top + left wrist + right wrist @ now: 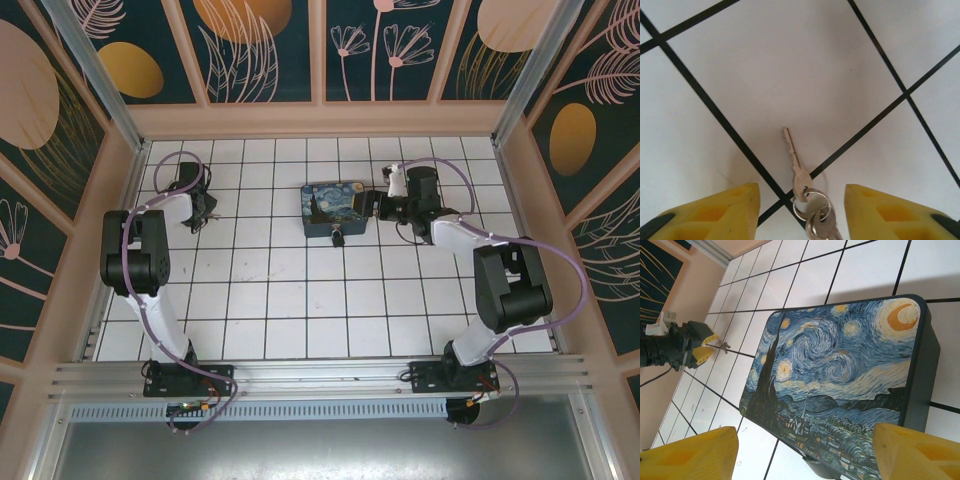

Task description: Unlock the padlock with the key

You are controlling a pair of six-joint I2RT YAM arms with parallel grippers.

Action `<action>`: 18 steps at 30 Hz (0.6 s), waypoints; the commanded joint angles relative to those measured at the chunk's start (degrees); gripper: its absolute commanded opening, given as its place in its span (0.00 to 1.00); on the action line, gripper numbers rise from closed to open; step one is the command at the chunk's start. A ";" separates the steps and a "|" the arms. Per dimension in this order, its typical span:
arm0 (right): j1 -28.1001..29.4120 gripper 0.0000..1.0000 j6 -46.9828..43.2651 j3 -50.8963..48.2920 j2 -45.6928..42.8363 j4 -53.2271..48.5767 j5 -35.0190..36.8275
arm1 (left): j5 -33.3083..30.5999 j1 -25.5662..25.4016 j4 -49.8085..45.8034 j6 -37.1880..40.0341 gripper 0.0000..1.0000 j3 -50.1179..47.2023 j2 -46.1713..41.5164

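Note:
A silver key (794, 162) lies flat on the white tiles, joined by a ring (811, 204) to a second key. My left gripper (802, 220) hangs open just above them, its yellow fingers (715, 212) on either side of the ring, touching nothing. In the top view the left gripper (200, 207) sits at the far left. The small dark padlock (337, 238) hangs at the near edge of the painted box (335, 208). A dark part of it (819, 471) pokes out under the box edge. My right gripper (805, 462) is open over the box's right side, holding nothing.
The blue-and-yellow painted box (840, 380) lies flat mid-table. The left gripper (699, 351) and the keys (723, 345) show far off in the right wrist view. Pink walls enclose the tiled table (300, 310) on three sides.

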 commanded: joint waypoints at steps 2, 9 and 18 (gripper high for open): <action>0.54 0.72 -1.82 2.21 -0.08 -1.67 -1.05 | 1.08 0.38 1.61 -3.02 0.44 0.84 2.31; 0.57 0.72 -3.29 2.54 -1.25 -3.35 -0.72 | 1.27 0.74 2.93 -5.73 0.35 -0.51 2.99; 0.57 0.72 -3.93 1.74 -1.76 -3.99 -0.61 | 3.30 2.21 7.11 -6.33 0.30 -1.38 4.39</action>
